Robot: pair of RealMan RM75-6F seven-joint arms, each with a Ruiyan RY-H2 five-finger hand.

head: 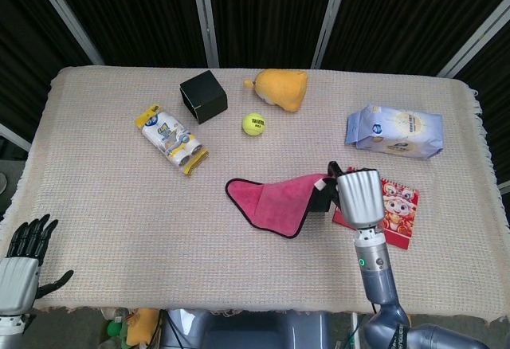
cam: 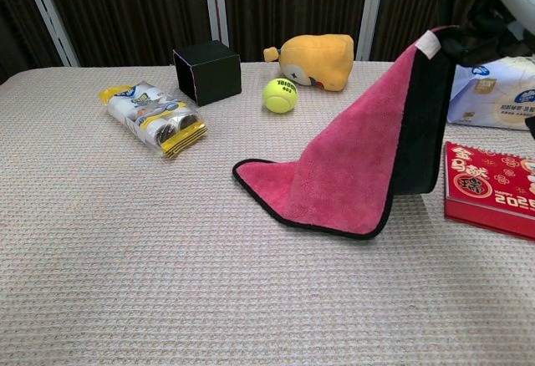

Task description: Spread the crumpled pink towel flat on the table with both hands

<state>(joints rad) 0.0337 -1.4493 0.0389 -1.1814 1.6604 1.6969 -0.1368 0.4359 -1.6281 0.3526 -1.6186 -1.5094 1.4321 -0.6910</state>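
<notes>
Towel count: one pink, black-edged cloth towel (head: 275, 199), corner lifted by gripping right hand (head: 356, 196); left hand (head: 22, 257) spread empty over table's near left corner.

the red booklet (cam: 489, 189) reads "2026"; the tennis ball (cam: 281, 95) bears small print, possibly numbers.

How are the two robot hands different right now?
The right robot hand is raised above the table, pinching a corner of the pink cloth towel; the left robot hand holds nothing, fingers apart. The right is over the middle of the beige woven table cover, the left at its near edge.
</notes>
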